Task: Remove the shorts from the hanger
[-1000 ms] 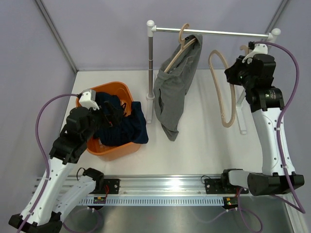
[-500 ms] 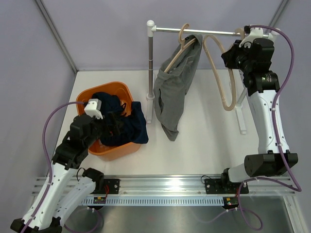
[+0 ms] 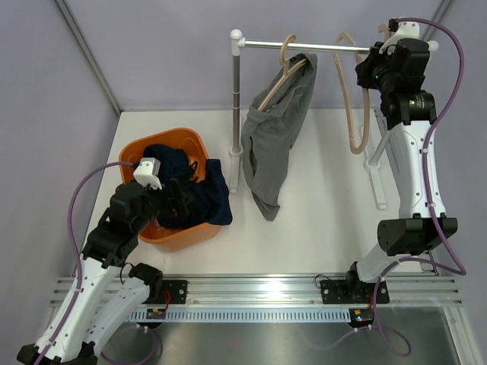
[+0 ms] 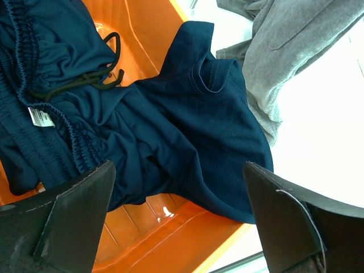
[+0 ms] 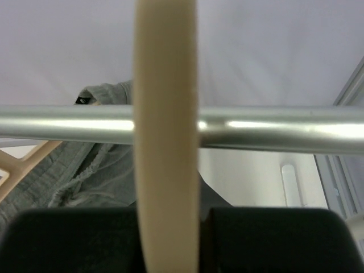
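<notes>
Left wrist shows limp navy shorts (image 4: 187,131) in a glossy tub (image 4: 153,34), left claw (image 4: 177,170) apart. Right wrist shows right claw (image 5: 166,227) clamping a smooth beige hanger (image 5: 165,85).

- Rail (image 5: 273,129): bare metal tube, polished, showing bright streak reflections.
- Hanger (image 5: 165,114): beige, smooth and matt; whether plastic or wood cannot be told.
- Grey shorts (image 3: 274,144): soft heathered cloth, matt, lightly fuzzy at the waistband.
- Navy shorts (image 4: 193,125): thin fine-mesh cloth with a faint sheen, stitched hems and a ribbed elastic waist.
- Tub (image 4: 153,40): orange plastic, smooth and glossy, with sharp highlights.
- Table (image 3: 319,220): white, smooth, matt.
</notes>
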`<act>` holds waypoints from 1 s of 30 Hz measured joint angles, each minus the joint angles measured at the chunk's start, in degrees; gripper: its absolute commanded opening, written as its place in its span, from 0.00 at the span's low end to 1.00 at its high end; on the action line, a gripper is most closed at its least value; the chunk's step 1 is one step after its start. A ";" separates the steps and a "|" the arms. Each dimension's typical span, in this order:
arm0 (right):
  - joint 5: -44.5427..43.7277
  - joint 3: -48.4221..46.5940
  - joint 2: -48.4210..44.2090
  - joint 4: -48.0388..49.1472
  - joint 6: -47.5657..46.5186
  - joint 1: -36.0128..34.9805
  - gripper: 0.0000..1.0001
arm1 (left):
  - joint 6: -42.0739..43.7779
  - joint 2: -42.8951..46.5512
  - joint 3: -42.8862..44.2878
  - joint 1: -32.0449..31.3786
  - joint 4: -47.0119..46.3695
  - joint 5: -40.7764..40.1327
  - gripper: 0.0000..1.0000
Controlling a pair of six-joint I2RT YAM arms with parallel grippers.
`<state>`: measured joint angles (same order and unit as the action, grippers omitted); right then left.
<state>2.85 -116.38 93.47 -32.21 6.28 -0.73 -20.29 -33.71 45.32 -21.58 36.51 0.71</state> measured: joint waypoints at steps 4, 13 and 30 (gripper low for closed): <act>-0.87 -0.94 2.34 -0.92 0.00 0.00 0.00 | 0.00 0.00 0.00 0.00 -0.04 0.02 0.99; -4.39 -0.92 5.97 -1.14 0.00 0.00 0.00 | 0.04 0.00 -0.02 -0.07 -0.02 0.02 0.99; -9.79 6.12 1.73 1.07 1.27 0.00 0.14 | 0.39 0.90 -0.87 -0.70 0.04 -0.02 0.99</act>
<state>-6.94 -110.26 95.20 -31.14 7.55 -0.73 -19.90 -32.82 44.45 -22.28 36.56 0.69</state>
